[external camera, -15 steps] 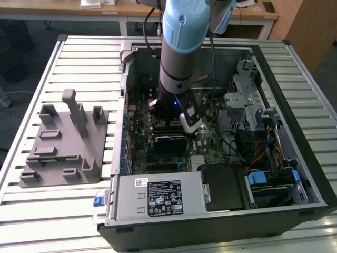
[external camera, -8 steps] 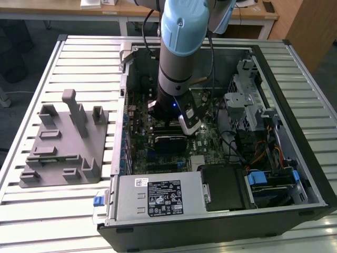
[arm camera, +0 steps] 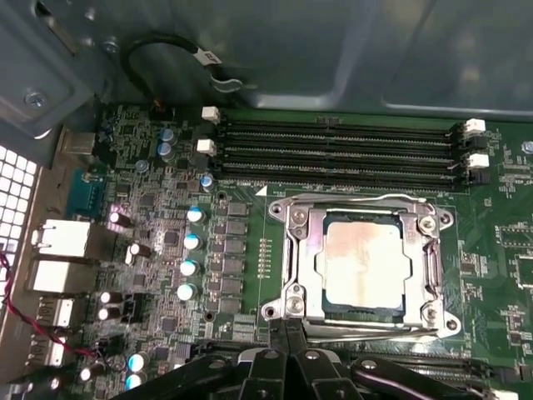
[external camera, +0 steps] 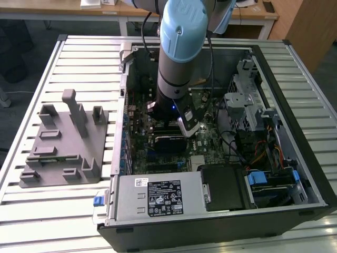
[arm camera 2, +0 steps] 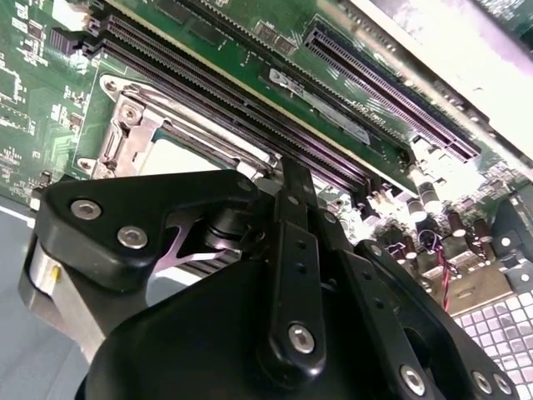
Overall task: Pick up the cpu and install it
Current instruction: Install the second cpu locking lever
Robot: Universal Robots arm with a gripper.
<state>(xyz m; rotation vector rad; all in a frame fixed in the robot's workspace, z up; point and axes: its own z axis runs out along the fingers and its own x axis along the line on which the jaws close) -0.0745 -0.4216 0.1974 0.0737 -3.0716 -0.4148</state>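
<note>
From the exterior view's left: the grey holder tray (external camera: 63,145) sits on the slatted table (external camera: 31,84), close beside the open PC case (external camera: 310,174). The arm (external camera: 179,47) reaches straight down into the case over the motherboard (external camera: 208,139), wrist vertical, tool pointing at the board. The gripper (external camera: 181,118) hangs low, just above the socket area.

In the first wrist view the cpu (arm camera: 364,267) already lies flat inside the socket frame (arm camera: 358,262), silver top up, edges square to the frame, just beside the memory slots (arm camera: 333,154). The gripper linkage (arm camera: 283,367) is at the frame's near edge, apart from the chip.

Whether the claw is released or clenched cannot be told; nothing is seen held in it.

Judgement: the placing looks done; doing this step well means a level seat, no side push, and a straight vertical lift clear of the frame.
</note>
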